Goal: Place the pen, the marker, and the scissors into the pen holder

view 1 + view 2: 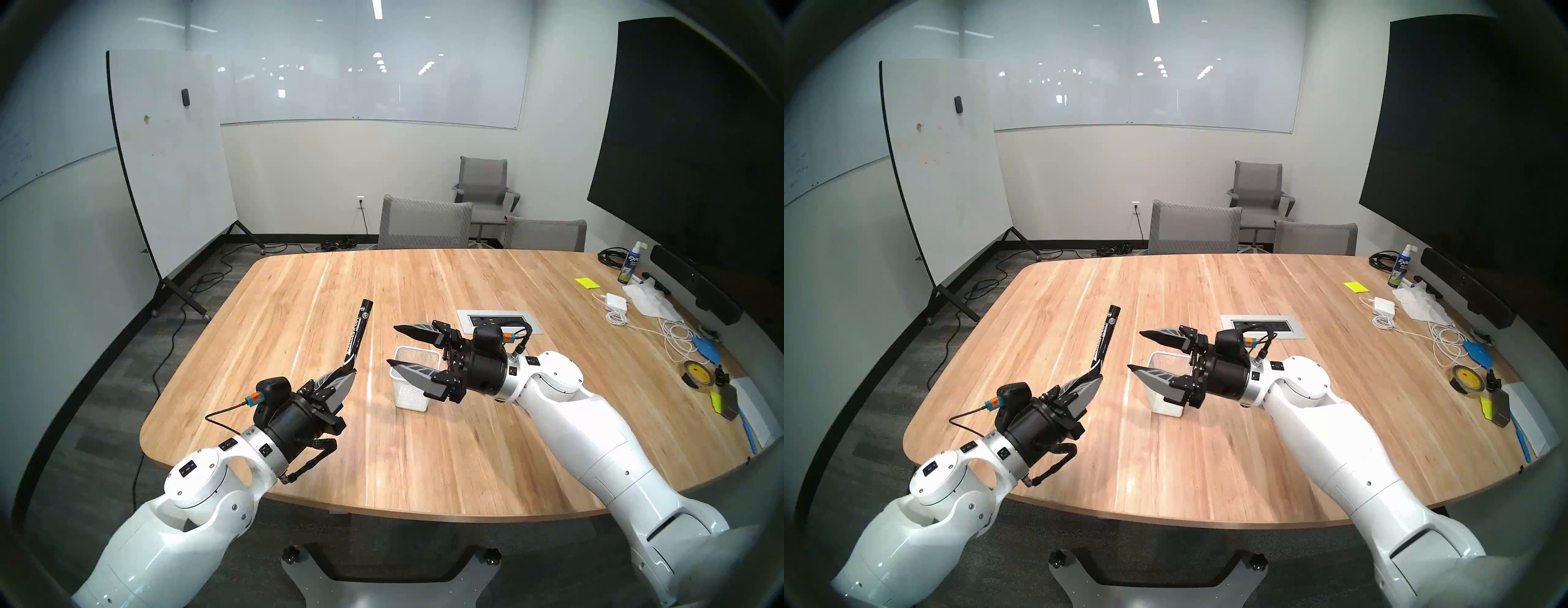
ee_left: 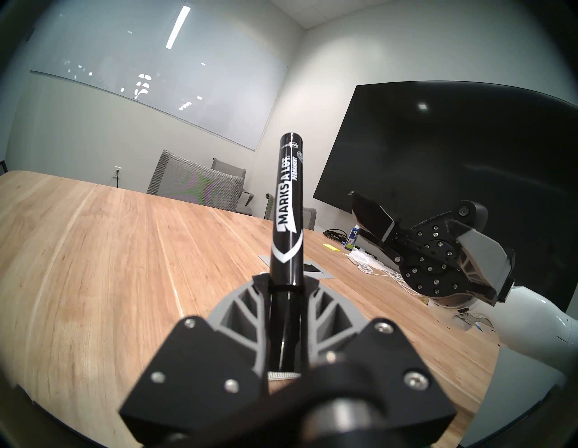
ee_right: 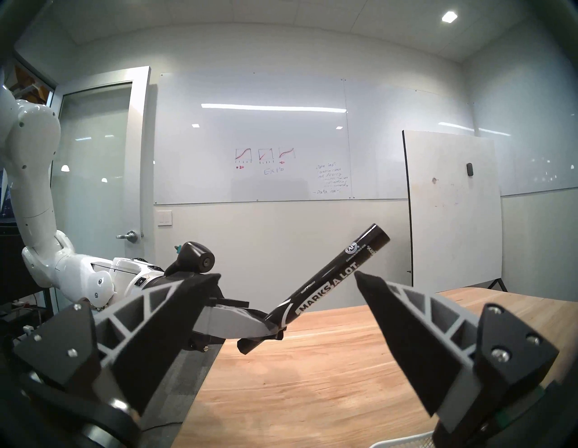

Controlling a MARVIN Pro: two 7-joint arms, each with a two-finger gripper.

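Left end effector (image 1: 339, 379) is clamped on the marker (image 1: 358, 335) at its lower end, barrel angled up clear of the surface (image 1: 424, 446). Rigid, light, glossy; likely to pivot. Right end effector (image 1: 392, 344), spread wide and empty, hovers above the pen holder (image 1: 413, 397) alongside.

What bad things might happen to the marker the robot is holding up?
The left gripper pinches the marker only at its lowest end, so it could tip or slip out. The open right gripper is close by and might knock it. The pen holder sits partly under that gripper, so a bump could push it over.
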